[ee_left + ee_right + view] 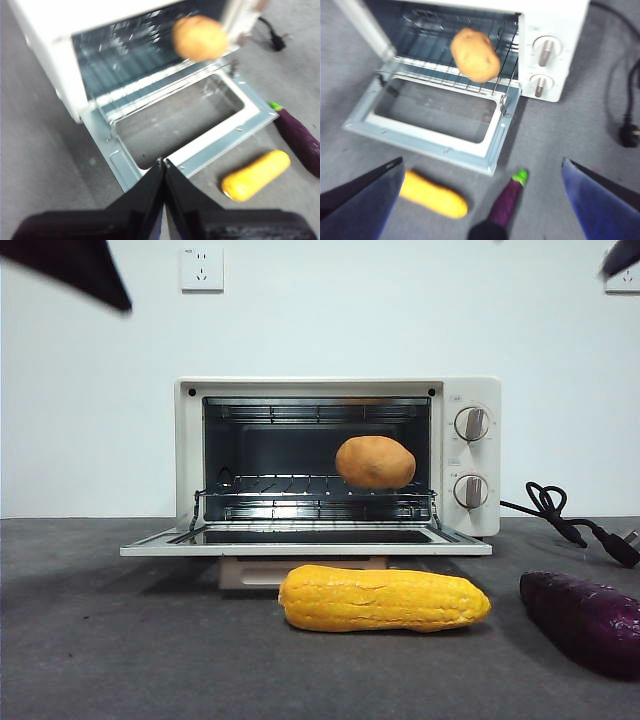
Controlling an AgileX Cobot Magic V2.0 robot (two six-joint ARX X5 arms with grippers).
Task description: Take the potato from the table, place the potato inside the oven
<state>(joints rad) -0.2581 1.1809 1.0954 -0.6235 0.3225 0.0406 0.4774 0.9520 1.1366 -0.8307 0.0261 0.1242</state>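
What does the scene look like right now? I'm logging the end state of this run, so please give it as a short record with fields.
potato: on the wire rack inside the oven, toward the knob side
oven: door open, lying flat
corn: on the table, in front of the oven door
purple sweet potato: on the table, beside the corn
left gripper: shut, holding nothing, above the table away from the oven
right gripper: open, holding nothing, raised in front of the oven

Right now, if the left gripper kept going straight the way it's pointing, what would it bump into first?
Probably the oven's open door. The left gripper, jaws shut, points at its front edge, with the oven and the potato on the rack beyond. Depth is hard to judge, so that's a guess.
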